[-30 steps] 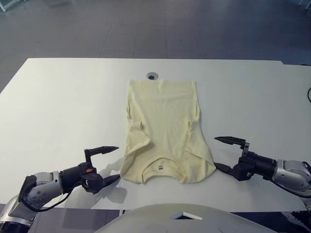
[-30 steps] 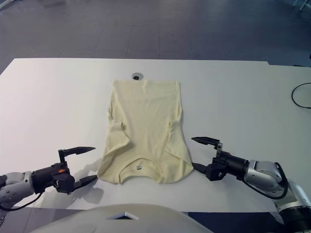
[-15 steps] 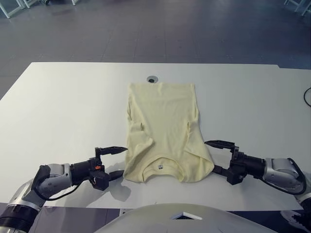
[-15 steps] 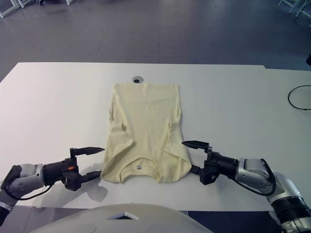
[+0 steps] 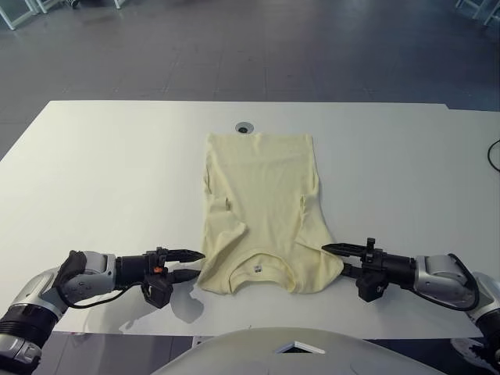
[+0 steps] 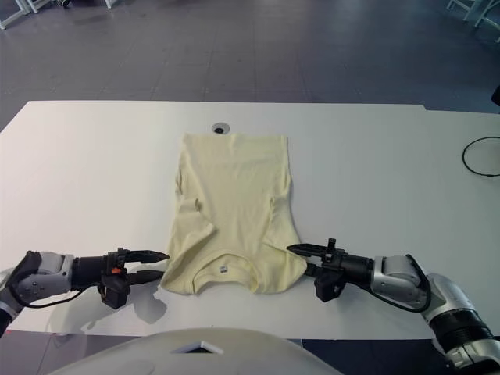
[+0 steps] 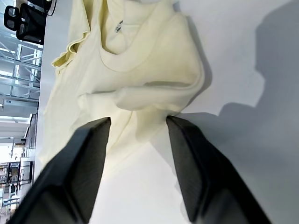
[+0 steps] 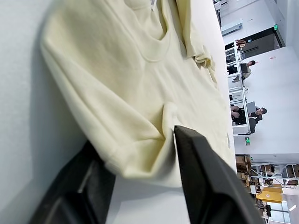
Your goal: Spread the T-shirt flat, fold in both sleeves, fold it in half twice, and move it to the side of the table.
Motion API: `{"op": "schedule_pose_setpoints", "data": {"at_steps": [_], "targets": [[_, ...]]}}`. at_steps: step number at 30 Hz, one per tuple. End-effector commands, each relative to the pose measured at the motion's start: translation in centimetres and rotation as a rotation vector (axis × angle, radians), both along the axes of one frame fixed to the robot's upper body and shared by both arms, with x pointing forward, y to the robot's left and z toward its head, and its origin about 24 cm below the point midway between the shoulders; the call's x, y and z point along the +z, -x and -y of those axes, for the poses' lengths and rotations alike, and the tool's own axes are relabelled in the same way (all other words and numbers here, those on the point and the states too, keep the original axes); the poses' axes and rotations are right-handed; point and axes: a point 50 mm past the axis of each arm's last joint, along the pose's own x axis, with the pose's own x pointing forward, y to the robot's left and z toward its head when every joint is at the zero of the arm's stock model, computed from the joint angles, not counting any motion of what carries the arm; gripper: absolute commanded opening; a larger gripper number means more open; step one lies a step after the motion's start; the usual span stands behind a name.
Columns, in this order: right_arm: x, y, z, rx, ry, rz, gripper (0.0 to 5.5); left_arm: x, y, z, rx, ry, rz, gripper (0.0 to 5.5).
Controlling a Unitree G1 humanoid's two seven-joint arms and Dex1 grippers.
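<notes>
A pale yellow T-shirt [image 5: 262,195] lies flat in the middle of the white table [image 5: 101,164], sleeves folded in, collar toward me. My left gripper [image 5: 195,264] is low at the shirt's near left corner, open, one finger above the other. In the left wrist view the shoulder corner [image 7: 154,88] sits just ahead of the gap of this gripper [image 7: 138,122]. My right gripper [image 5: 334,260] is at the near right corner, open. In the right wrist view the shirt's edge [image 8: 140,70] lies between the tips of this gripper [image 8: 135,137].
A round cable hole [image 5: 245,126] sits just beyond the shirt's far hem. A black cable loop [image 6: 480,156] lies at the table's far right. Bare table stretches to both sides of the shirt. The table's front edge runs close under both arms.
Both grippers have moved inward and down to the shirt's near corners, their fingertips now at the fabric's edge. The head camera shifted slightly early on. The shirt has not moved.
</notes>
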Motion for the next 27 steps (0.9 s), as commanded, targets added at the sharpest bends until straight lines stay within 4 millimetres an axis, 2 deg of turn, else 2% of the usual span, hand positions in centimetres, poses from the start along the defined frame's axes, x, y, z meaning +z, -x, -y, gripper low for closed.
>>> {"op": "schedule_pose_setpoints", "data": {"at_steps": [1,6,10,21,25,27], "targets": [[-2.4,1.5,0.4,0.032,0.147,-0.121,1.43,-2.1,0.9,-0.2,-0.062,-0.159,-0.116,2.79],[-2.5,1.4,0.4,0.026,0.145,-0.117,0.43,-2.5,0.4,0.4,-0.090,-0.201,-0.125,3.50],[-2.4,1.2,0.2,0.017,0.138,-0.109,0.00,-2.4,0.3,0.9,-0.123,-0.214,-0.176,2.68],[-1.8,0.9,0.3,-0.001,0.119,-0.091,0.00,-2.0,0.6,0.8,-0.179,-0.258,-0.249,0.76],[-0.8,0.5,0.2,-0.008,0.097,-0.075,0.00,-1.3,0.4,1.1,-0.188,-0.230,-0.228,0.06],[0.2,0.0,0.0,-0.013,0.071,-0.059,0.00,-0.6,0.0,1.1,-0.184,-0.214,-0.212,0.02]]}}
